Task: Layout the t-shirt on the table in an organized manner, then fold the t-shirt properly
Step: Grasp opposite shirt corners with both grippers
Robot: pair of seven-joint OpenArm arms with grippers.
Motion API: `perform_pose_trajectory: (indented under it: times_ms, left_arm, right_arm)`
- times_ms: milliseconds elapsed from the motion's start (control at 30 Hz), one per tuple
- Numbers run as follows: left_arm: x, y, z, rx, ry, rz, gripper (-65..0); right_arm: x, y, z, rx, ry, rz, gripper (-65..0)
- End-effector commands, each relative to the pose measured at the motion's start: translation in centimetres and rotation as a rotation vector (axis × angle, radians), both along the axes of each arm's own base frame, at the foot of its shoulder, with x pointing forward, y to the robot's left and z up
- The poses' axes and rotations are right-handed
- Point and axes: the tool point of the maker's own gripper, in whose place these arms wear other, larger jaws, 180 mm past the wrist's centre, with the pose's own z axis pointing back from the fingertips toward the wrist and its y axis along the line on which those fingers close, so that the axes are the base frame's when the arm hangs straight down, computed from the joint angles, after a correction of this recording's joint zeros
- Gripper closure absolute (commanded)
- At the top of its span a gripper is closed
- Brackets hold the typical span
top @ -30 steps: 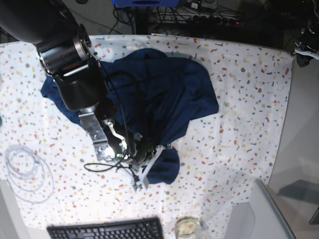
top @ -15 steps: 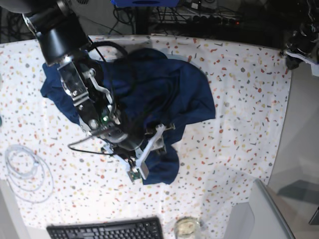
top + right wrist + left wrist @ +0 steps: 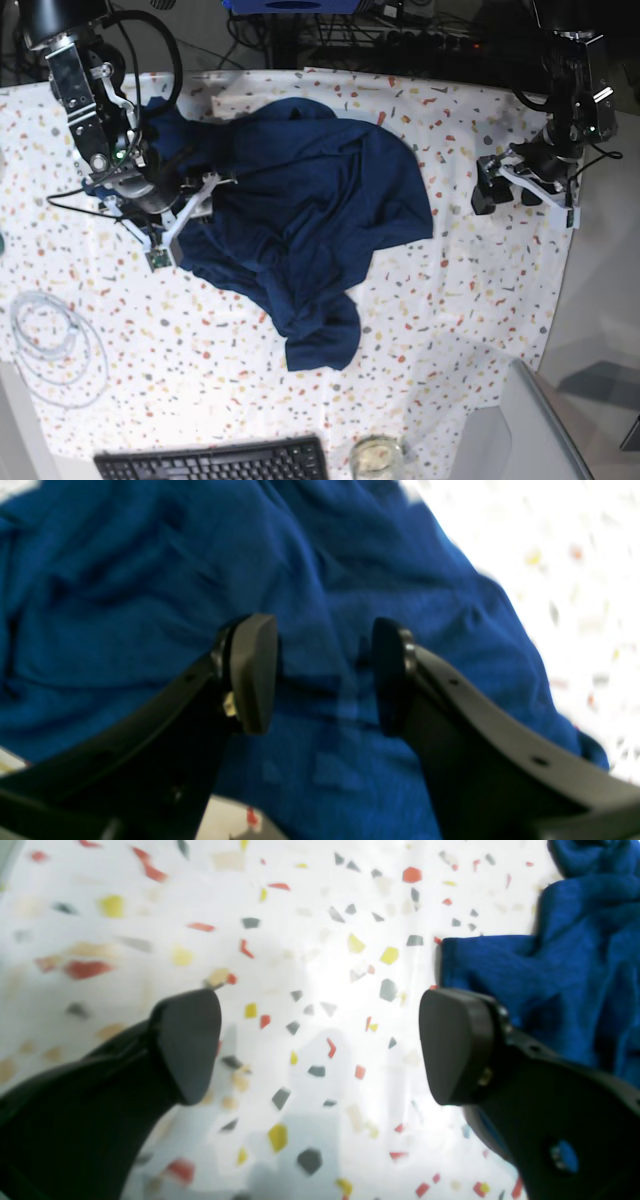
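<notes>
The navy t-shirt (image 3: 300,210) lies crumpled and bunched across the middle of the speckled white table (image 3: 480,300), with one end trailing toward the front. My right gripper (image 3: 185,210) hovers at the shirt's left edge. In the right wrist view this gripper (image 3: 320,675) is open, with the t-shirt (image 3: 150,580) below it and nothing pinched between its fingers. My left gripper (image 3: 505,190) sits over bare table to the right of the shirt. In the left wrist view it (image 3: 320,1045) is wide open and empty, with the shirt's edge (image 3: 550,980) just beyond its right finger.
A black keyboard (image 3: 215,462) lies at the front edge with a glass (image 3: 375,458) beside it. A coil of white cable (image 3: 55,345) rests at the front left. A grey slanted panel (image 3: 520,430) stands at the front right. Cables and equipment line the back.
My right arm has swung from the shirt's front end up to its left side and its jaws have parted. The shirt has stayed much as it was. My left arm came in at the right and opened.
</notes>
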Motion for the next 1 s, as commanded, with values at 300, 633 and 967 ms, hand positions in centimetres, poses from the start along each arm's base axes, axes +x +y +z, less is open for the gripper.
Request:
perform_pose_trajectory:
  times_ms: [300, 633, 967]
  left_arm:
    - [4.9, -4.6, -1.1, -0.105, -0.011, -0.128, -49.0]
    - [4.5, -8.6, -3.7, -0.148, -0.01, -0.184, -39.3]
    - [4.0, -9.9, -4.7, -0.182, 0.001, -0.169, -39.3]
  right_arm:
    - [-0.9, -0.2, -0.1, 0.016, -0.002, -0.012, -29.1]
    - [-1.4, -0.3, -0.5, 0.013, 0.011, -0.014, -29.1]
    - [-1.5, -0.4, -0.7, 0.01, 0.018, -0.015, -29.1]
